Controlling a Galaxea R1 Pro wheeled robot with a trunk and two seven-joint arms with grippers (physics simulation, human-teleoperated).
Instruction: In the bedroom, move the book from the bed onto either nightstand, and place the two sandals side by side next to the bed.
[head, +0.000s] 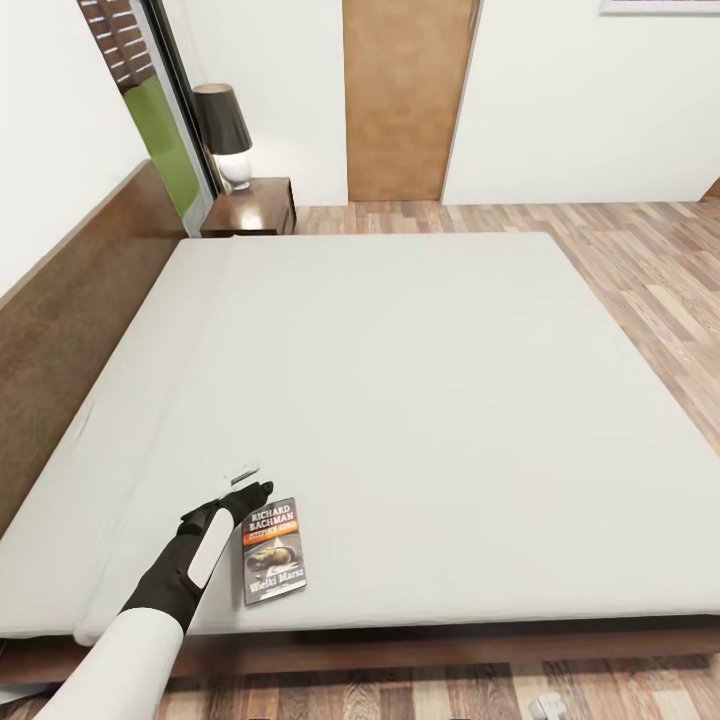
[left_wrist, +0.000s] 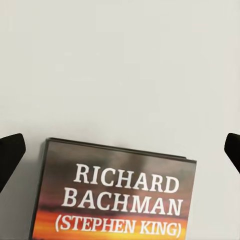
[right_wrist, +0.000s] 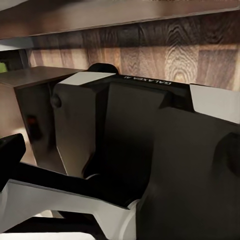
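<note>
The book (head: 273, 550) lies flat on the bed (head: 420, 400), close to the mattress's near edge, with its dark cover and white "Richard Bachman" lettering facing up. My left gripper (head: 250, 485) hovers just beyond the book's top edge, on the headboard side. In the left wrist view the book (left_wrist: 120, 195) sits low between the fingertips (left_wrist: 10, 150), which are spread wide, so the left gripper (left_wrist: 121, 149) is open and empty. The nightstand (head: 250, 210) stands at the bed's far corner. My right gripper (right_wrist: 120, 152) is tucked against my own dark body, with its fingers apart. The sandals are out of view.
A lamp (head: 225, 130) with a dark shade stands on the nightstand. The wooden headboard (head: 70, 320) runs along the left. A brown door (head: 405, 100) is set in the far wall. Wood floor (head: 650, 270) lies right of the bed and along its near edge.
</note>
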